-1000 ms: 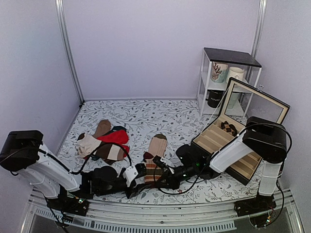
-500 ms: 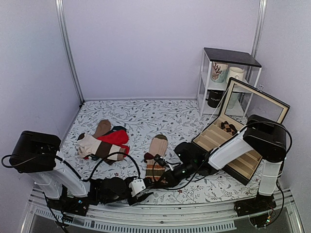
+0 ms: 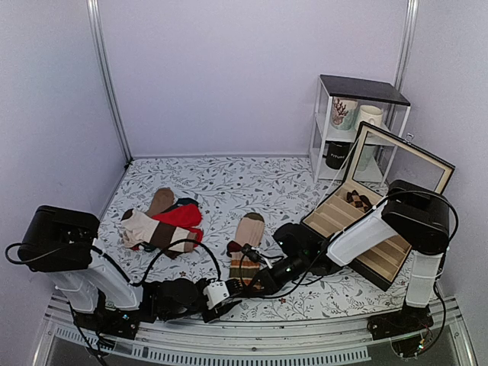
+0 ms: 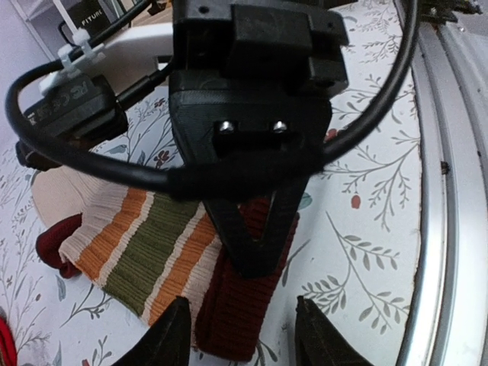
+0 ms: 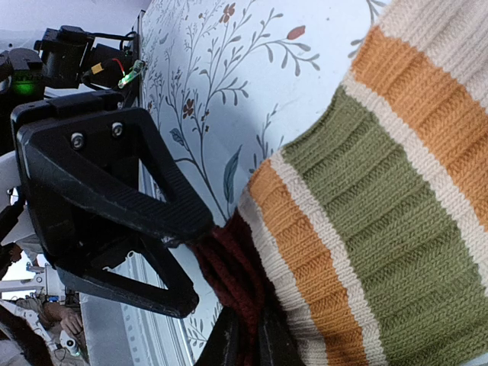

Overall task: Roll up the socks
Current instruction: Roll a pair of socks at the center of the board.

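Note:
The socks (image 3: pixel 246 232) lie flat in the middle of the flowered cloth, tan foot pointing away and striped leg (image 4: pixel 137 244) toward me. In the right wrist view my right gripper (image 5: pixel 248 339) is shut on the dark maroon cuff (image 5: pixel 229 267) at the near end of the socks (image 5: pixel 381 191). From the left wrist view, the right gripper's black fingers (image 4: pixel 255 236) press onto that cuff (image 4: pixel 236 313). My left gripper (image 4: pixel 244 339) is open, one fingertip on each side of the cuff. Seen from above, the left gripper (image 3: pixel 229 292) and right gripper (image 3: pixel 245 284) meet at the near end.
A pile of other socks, bright red and cream with brown bands (image 3: pixel 164 225), lies at the left. An open compartment box (image 3: pixel 358 229) stands at the right, with a shelf of mugs (image 3: pixel 354 126) behind it. The metal rail (image 4: pixel 450 191) runs along the near edge.
My left arm has drawn back toward the near edge and its gripper now sits lower, just below the cuff. The right gripper has shifted slightly nearer, still pinching the cuff.

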